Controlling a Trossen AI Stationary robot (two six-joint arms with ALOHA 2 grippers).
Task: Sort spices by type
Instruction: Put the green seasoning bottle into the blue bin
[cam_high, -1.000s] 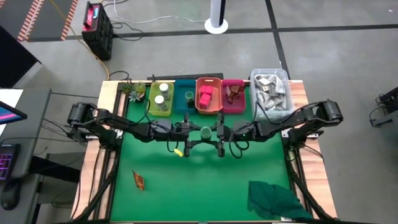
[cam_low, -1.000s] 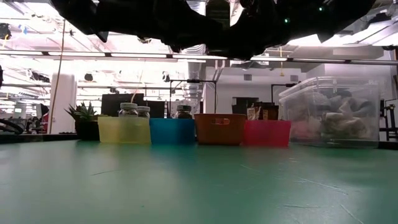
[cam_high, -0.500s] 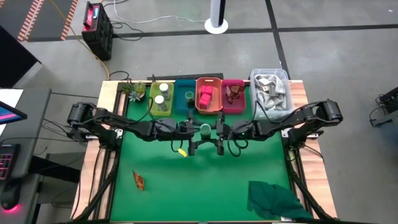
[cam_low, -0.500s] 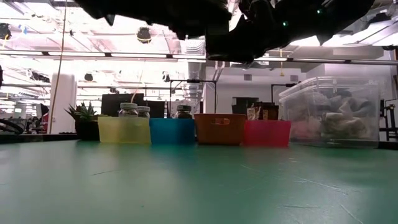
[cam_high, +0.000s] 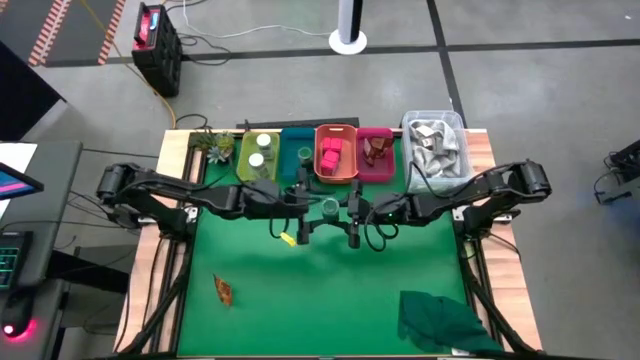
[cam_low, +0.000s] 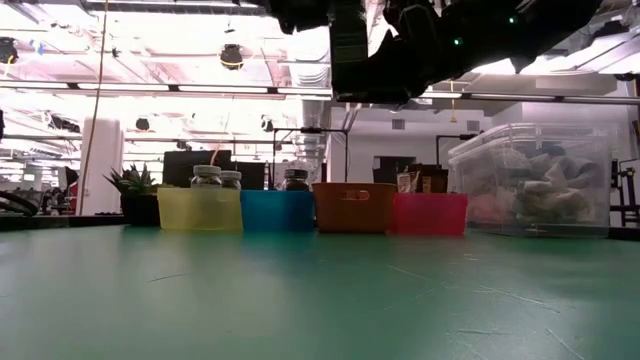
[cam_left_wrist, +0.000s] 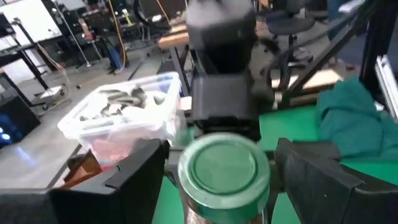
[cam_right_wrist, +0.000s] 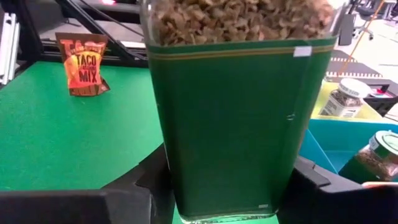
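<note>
A round green-capped jar (cam_high: 329, 208) of spices hangs upright over the middle of the green mat, with my right gripper (cam_high: 340, 209) shut on it from the table's right. My left gripper (cam_high: 318, 206) comes from the left and is open. Its two fingers (cam_left_wrist: 134, 174) stand on either side of the green cap (cam_left_wrist: 224, 167) without touching it. A taco mix packet (cam_high: 224, 290) stands upright on the mat near the front left. My right gripper pinches the jar's lower body, on its green label (cam_right_wrist: 180, 180), between its two fingers (cam_right_wrist: 308, 186). The fingers come about level from the table's right side and lie across the jar. The jar stands upright in the hold, lifted clear of the mat.
Along the far edge stand a yellow bin (cam_high: 258, 158) with white-capped jars, a blue bin (cam_high: 298, 156) with a green jar, an orange basket (cam_high: 336, 152) with pink cubes, a pink bin (cam_high: 375, 153) and a clear tub (cam_high: 436, 145). A dark green cloth (cam_high: 440, 320) lies front right.
My left gripper has risen beside the jar, up to the level of its cap. The jar has stayed where it was, upright in my right gripper.
</note>
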